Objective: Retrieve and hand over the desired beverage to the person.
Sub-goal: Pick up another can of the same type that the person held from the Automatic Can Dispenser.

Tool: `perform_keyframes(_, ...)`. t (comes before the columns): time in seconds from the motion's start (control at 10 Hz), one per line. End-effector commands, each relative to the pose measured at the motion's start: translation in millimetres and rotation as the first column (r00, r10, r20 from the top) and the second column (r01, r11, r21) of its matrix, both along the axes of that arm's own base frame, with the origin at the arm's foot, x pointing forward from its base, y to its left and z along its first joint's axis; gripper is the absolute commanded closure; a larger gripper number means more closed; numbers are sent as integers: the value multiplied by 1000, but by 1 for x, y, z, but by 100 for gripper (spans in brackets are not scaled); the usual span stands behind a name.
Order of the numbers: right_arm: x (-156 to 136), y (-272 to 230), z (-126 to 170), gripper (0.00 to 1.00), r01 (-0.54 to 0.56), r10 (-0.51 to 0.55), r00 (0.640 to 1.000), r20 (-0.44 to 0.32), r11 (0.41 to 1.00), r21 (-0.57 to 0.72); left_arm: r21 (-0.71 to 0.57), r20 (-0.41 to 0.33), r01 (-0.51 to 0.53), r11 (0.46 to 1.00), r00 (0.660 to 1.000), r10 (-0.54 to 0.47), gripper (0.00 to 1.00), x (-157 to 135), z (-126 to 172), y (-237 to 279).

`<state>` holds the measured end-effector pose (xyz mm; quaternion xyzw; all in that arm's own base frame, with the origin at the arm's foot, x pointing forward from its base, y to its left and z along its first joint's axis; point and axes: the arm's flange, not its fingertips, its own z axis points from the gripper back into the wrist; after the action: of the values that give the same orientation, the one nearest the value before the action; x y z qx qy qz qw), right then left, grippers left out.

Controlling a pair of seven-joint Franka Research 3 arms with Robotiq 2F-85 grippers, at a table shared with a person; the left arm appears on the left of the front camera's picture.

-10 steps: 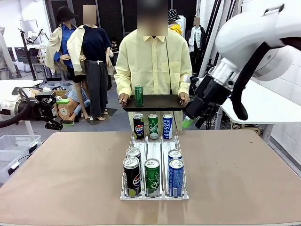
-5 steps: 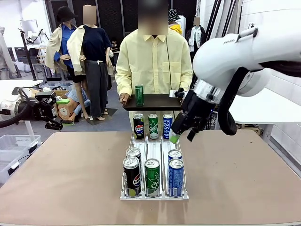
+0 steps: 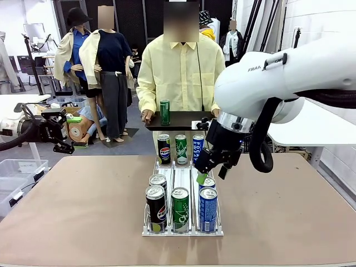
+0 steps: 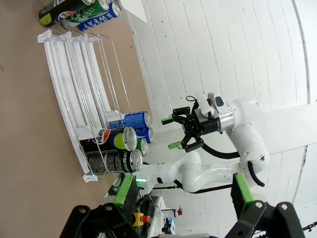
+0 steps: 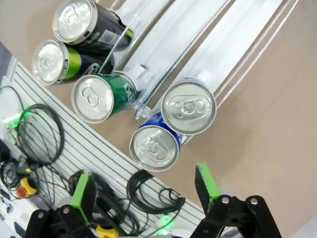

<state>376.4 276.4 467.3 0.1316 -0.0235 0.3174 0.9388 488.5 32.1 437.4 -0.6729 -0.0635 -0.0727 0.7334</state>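
While the right gripper (image 3: 211, 174) hangs with fingers released just above the near blue cans (image 3: 207, 207) in the right lane of the rack (image 3: 183, 231), the left gripper (image 3: 74, 133) sits far left, fingers released; the person (image 3: 181, 72) holds a tray (image 3: 183, 121) bearing a green can (image 3: 164, 112).

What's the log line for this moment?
right hand open, above blue cans in rack | left hand open, off table's left | person holding tray with green can

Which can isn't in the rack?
The green can on the black tray that the person holds; all others sit in the white rack.
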Motion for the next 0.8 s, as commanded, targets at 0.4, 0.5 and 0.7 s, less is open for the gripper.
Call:
perform_keyframes(0.4,-16,25,-20,0,63,-59,998,36,989,-130,0,3,-3,1000,1000,3,0,0,1,1)
perform_keyframes(0.5,-20,29,-25,0,68,-64,997,37,989,-130,0,3,-3,1000,1000,3,0,0,1,1)
perform_keyframes(0.7,-23,32,-32,0,84,-78,996,46,986,-145,0,3,-3,1000,1000,3,0,0,1,1)
